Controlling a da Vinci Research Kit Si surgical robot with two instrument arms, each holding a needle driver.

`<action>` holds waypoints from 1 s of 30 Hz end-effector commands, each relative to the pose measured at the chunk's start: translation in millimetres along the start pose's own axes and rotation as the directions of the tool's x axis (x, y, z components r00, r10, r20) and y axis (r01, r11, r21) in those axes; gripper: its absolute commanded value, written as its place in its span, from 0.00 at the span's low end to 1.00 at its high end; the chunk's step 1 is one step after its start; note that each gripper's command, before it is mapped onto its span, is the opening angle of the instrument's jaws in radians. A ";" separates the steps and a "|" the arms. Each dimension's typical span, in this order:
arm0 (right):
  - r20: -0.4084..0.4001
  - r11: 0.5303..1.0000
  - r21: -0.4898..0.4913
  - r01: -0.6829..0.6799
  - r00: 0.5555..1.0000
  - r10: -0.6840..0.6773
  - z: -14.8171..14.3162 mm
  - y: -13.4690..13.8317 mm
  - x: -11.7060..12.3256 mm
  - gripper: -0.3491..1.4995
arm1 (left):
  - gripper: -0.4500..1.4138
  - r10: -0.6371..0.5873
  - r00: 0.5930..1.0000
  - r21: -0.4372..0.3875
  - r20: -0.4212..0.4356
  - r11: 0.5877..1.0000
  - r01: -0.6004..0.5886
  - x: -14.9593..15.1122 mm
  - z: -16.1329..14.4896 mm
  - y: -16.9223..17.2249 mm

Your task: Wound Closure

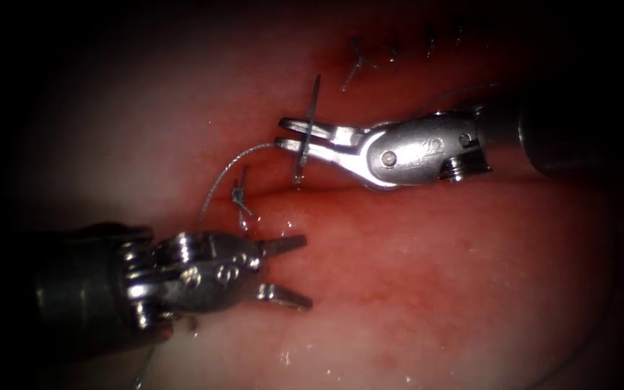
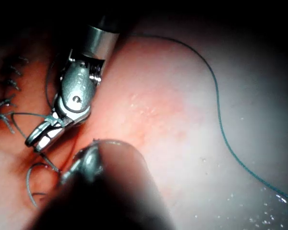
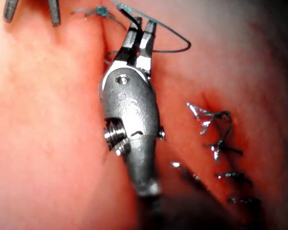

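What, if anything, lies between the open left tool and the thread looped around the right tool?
Mainly a tied knot with its cut ends and the thread curving across that gap. The right tool has thread looped around its parted jaws over the cut in the tissue; the left tool holds nothing.

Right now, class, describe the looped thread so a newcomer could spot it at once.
Find the right arm's tool above the cut in the tissue. The looped thread is the thin dark strand crossing its slightly open jaws, its lower end at the cut; unlike the knotted stitches, pale thread trails from it.
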 end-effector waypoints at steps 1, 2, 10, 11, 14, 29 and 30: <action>-0.002 1.000 0.001 -0.008 1.000 0.008 0.7 -0.1 -0.4 0.00 | 0.59 0.005 1.000 -0.001 -0.002 1.000 -0.005 -0.1 1.1 -0.1; -0.003 1.000 0.001 -0.008 1.000 0.008 0.7 0.0 -0.4 0.00 | 0.59 0.008 1.000 0.000 -0.002 1.000 -0.008 -0.3 1.5 -0.1; 0.001 1.000 0.011 -0.024 1.000 0.024 0.5 1.1 0.1 0.00 | 0.58 0.009 1.000 0.004 -0.006 1.000 -0.009 -3.2 3.7 -1.0; 0.005 1.000 0.016 -0.025 1.000 0.025 0.4 1.2 0.1 0.00 | 0.58 0.008 1.000 0.005 -0.006 1.000 -0.008 -3.7 4.0 -1.0; 0.019 0.999 0.023 -0.036 0.999 0.035 0.4 1.3 0.1 0.00 | 0.58 -0.003 1.000 0.005 -0.011 1.000 0.003 -4.2 4.5 -0.9; 0.020 0.992 0.075 -0.102 0.995 0.101 0.9 2.0 0.0 0.00 | 0.58 -0.024 1.000 -0.040 0.013 0.999 0.025 -6.6 6.0 -0.2; 0.020 0.992 0.075 -0.102 0.995 0.101 1.0 2.1 0.0 0.00 | 0.58 -0.022 1.000 -0.041 0.016 0.999 0.023 -6.8 6.0 -0.1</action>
